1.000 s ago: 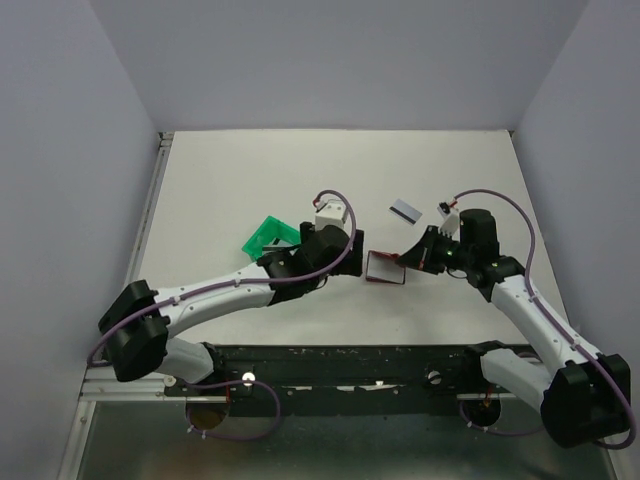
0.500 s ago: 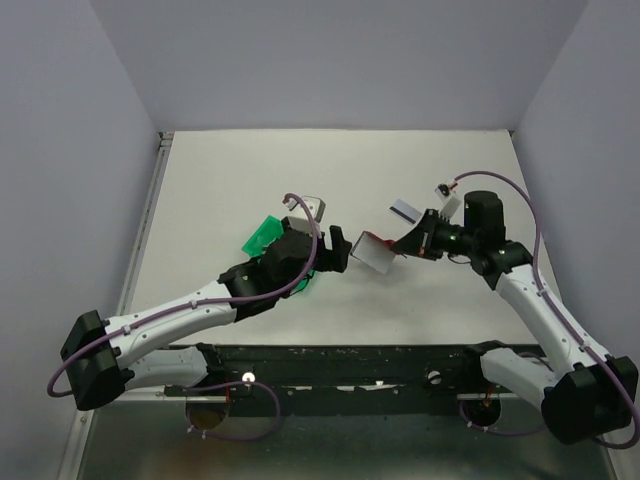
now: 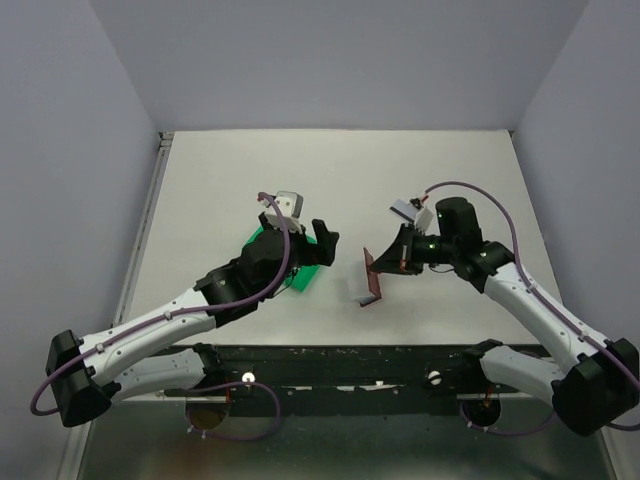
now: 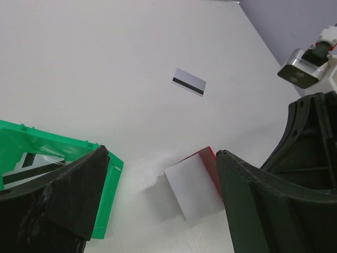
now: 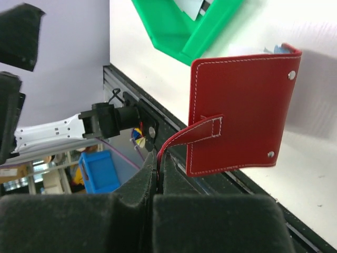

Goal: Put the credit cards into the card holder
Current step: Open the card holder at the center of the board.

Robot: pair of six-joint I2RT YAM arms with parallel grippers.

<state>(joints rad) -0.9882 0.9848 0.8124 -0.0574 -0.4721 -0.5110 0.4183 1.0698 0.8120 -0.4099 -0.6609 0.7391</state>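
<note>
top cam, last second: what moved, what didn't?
The right gripper, shut on the card holder by its strap, raised it further above the table; it now hangs tilted. The left gripper, open and empty, pulled back left from the holder to above the green tray. Unchanged: the loose credit card on the table, and the tray's place.
</note>
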